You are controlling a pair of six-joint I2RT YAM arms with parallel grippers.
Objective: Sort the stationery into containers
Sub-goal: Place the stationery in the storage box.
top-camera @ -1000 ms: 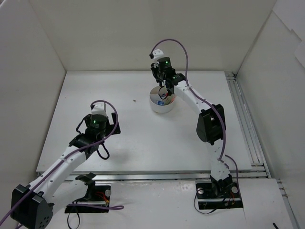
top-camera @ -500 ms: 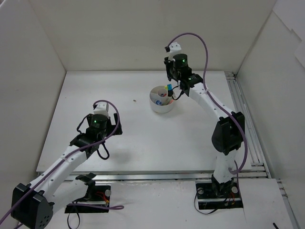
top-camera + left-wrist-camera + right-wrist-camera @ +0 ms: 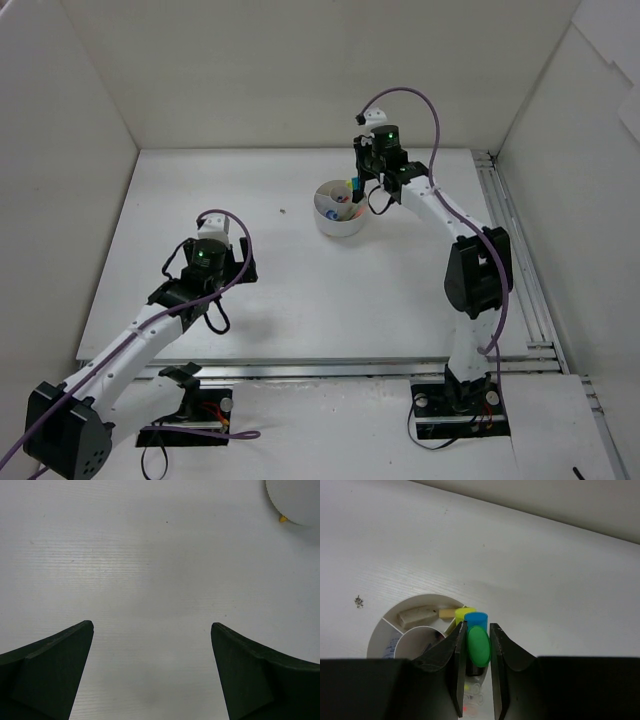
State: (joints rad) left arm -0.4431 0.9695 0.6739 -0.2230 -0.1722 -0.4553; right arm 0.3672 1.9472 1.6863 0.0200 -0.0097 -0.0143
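Here the right gripper [image 3: 477,627] is clamping a green-capped highlighter [image 3: 479,646] between its fingers, directly over the white divided tub [image 3: 380,630], with a blue cap [image 3: 475,618] and a yellow cap [image 3: 461,613] just beyond its tips. The left gripper [image 3: 152,625] is hovering wide open above the bare table [image 3: 150,555], the tub ahead to its right.

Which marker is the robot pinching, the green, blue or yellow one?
The green-capped highlighter, clamped in the right gripper; the blue cap and yellow cap sit free behind it.
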